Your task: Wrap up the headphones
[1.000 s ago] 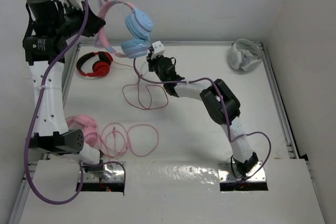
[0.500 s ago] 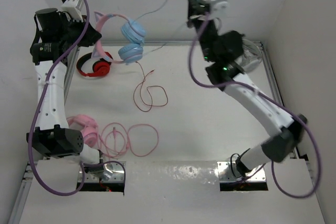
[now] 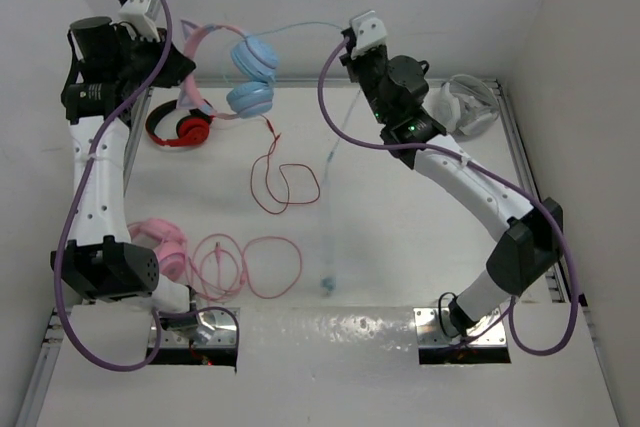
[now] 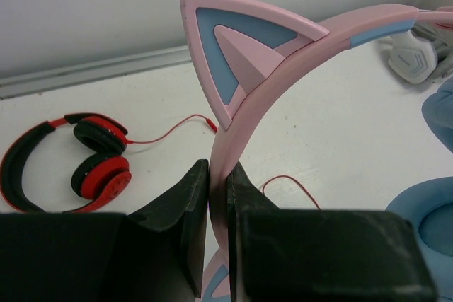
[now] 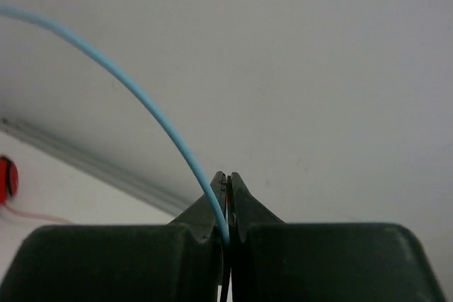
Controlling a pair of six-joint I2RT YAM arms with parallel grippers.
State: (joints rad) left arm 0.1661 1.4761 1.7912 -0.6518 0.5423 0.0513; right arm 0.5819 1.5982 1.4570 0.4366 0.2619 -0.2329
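Observation:
The headphones hang in the air at the back left, with light blue ear cups [image 3: 255, 55] and a pink headband [image 3: 195, 47]. My left gripper [image 3: 178, 59] is shut on the headband, just below a cat ear [image 4: 237, 51] in the left wrist view [image 4: 218, 175]. The thin blue cable [image 3: 300, 27] runs from the upper cup to my right gripper [image 3: 347, 50], which is raised and shut on it [image 5: 228, 183]. The rest of the cable [image 3: 330, 167] hangs down, its plug end [image 3: 326, 285] near the table's front.
Red-and-black headphones [image 3: 180, 127] lie at the back left, their red cable [image 3: 285, 182] looped toward the middle. Pink headphones [image 3: 165, 242] with a coiled pink cable [image 3: 250, 262] lie at the front left. A white-grey headset [image 3: 468, 105] sits at the back right. Walls enclose the table.
My right gripper rose from beside the ear cups with the blue cable, then came down and left a little. The free cable now hangs to the table. The left arm barely moved.

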